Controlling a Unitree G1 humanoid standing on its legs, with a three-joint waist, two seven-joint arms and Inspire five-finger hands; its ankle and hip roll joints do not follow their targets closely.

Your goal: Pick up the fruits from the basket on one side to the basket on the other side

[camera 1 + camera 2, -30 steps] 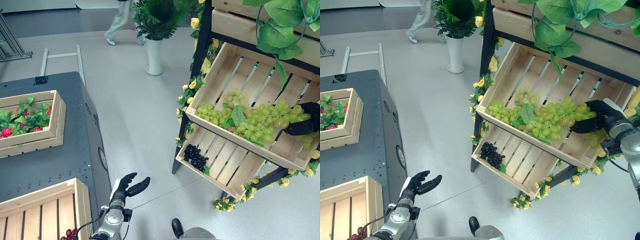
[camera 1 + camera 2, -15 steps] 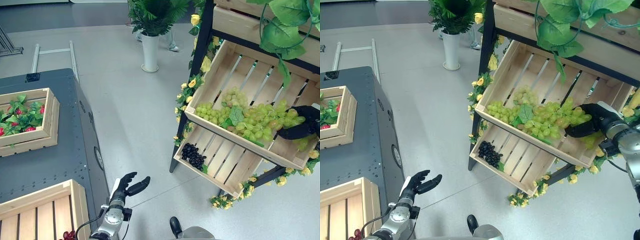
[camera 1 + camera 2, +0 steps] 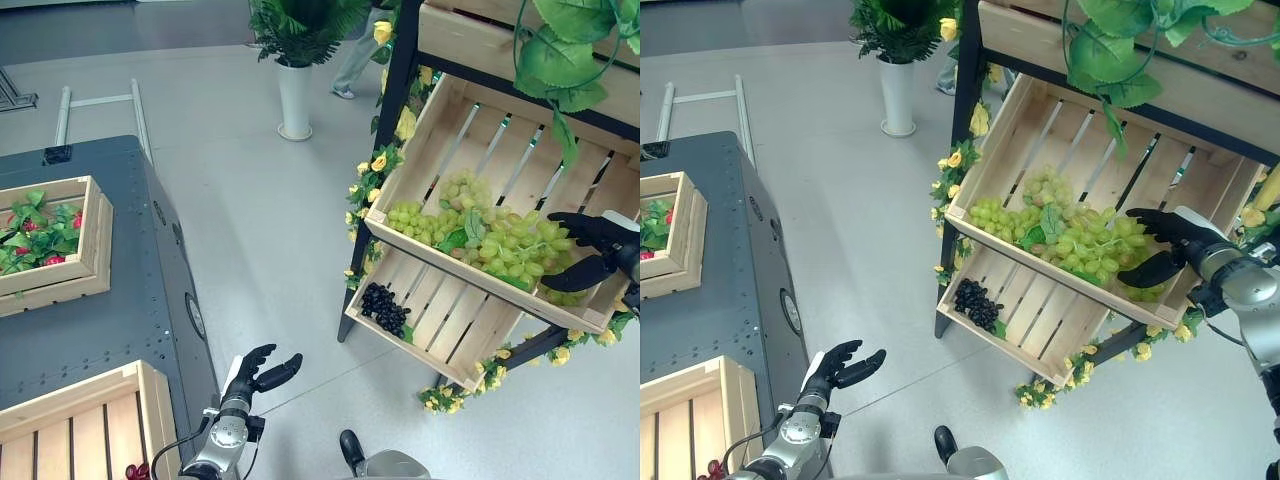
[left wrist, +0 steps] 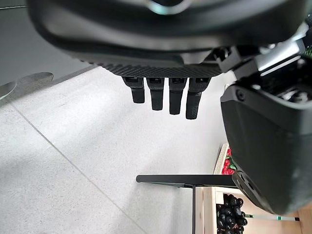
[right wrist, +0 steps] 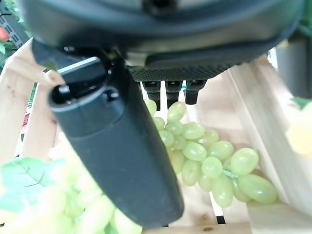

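Green grapes (image 3: pixel 480 235) lie heaped with a few leaves in the tilted upper crate (image 3: pixel 470 140) of a black display rack (image 3: pixel 395 100), filling its lower half down to the front lip.

Nearest the robot, a wooden crate (image 3: pixel 85 420) sits at the front edge of a dark grey cabinet (image 3: pixel 120 320), with a few dark red fruits (image 3: pixel 135 470) inside it by its right wall. The left hand (image 3: pixel 255 370) hangs over the bare floor just off the cabinet's corner, fingers loosely spread and holding nothing; its wrist view shows the fingers hanging straight over grey floor.

Further back on the cabinet, a smaller wooden tray (image 3: pixel 60 250) holds leaves and red berries.

Across the aisle, the lower crate (image 3: pixel 450 320) of the rack carries one bunch of black grapes (image 3: pixel 385 310) in its left corner. Yellow artificial flowers (image 3: pixel 375 170) trail down the rack's post and along its base.

The right hand (image 3: pixel 1165 245) reaches into the upper crate from the right, fingers spread wide above and thumb below, poised over the right-hand bunch without closing on it. Its wrist view shows that bunch (image 5: pixel 209 163) lying on the slats in the crate's corner, past the fingertips (image 5: pixel 168 92).

Beyond, a white vase with a green plant (image 3: pixel 295 60) stands on the floor, and a person's legs (image 3: pixel 360 60) show behind it.
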